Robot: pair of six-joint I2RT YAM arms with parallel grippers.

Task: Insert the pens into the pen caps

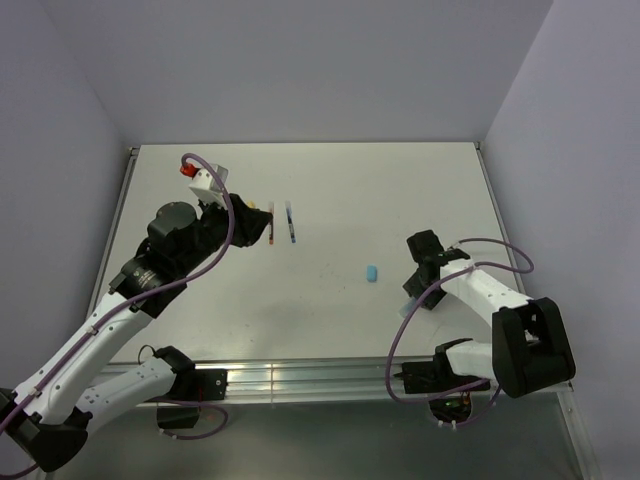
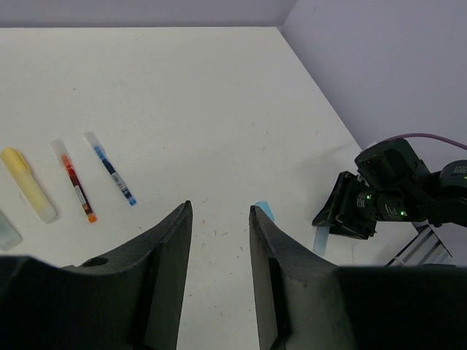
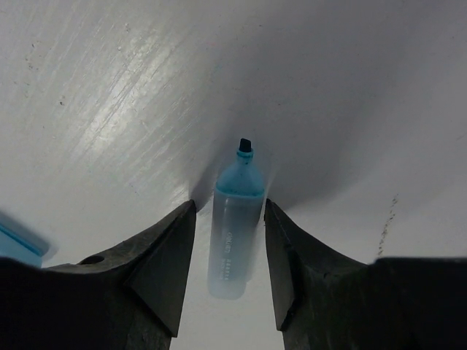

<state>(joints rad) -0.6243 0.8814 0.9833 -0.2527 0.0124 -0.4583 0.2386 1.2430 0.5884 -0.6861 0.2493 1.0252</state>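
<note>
The light blue marker (image 3: 235, 226) lies flat on the table (image 1: 400, 190) with its dark tip bare, near the light blue cap (image 1: 371, 272) but not touching it, on the cap's right and a little closer to the arm bases. The right gripper (image 3: 230, 203) is down over the marker with one finger on each side of its barrel. The jaws are apart. A strip of table shows between the barrel and one finger (image 3: 171, 255), while the other finger sits close against the barrel, and I cannot tell whether it touches. The marker is not lifted or clamped.

The left gripper (image 2: 221, 208) hangs above the table to the left of the cap. Its jaws are partly apart with only bare table showing between them, and it holds nothing. From its wrist camera, the cap peeks out just behind one fingertip.

The red pen (image 2: 73, 181) and the dark blue pen (image 2: 111, 168) lie side by side, well apart from the cap on its left. The yellow marker (image 2: 28, 184) lies just to the left of the red pen.
</note>
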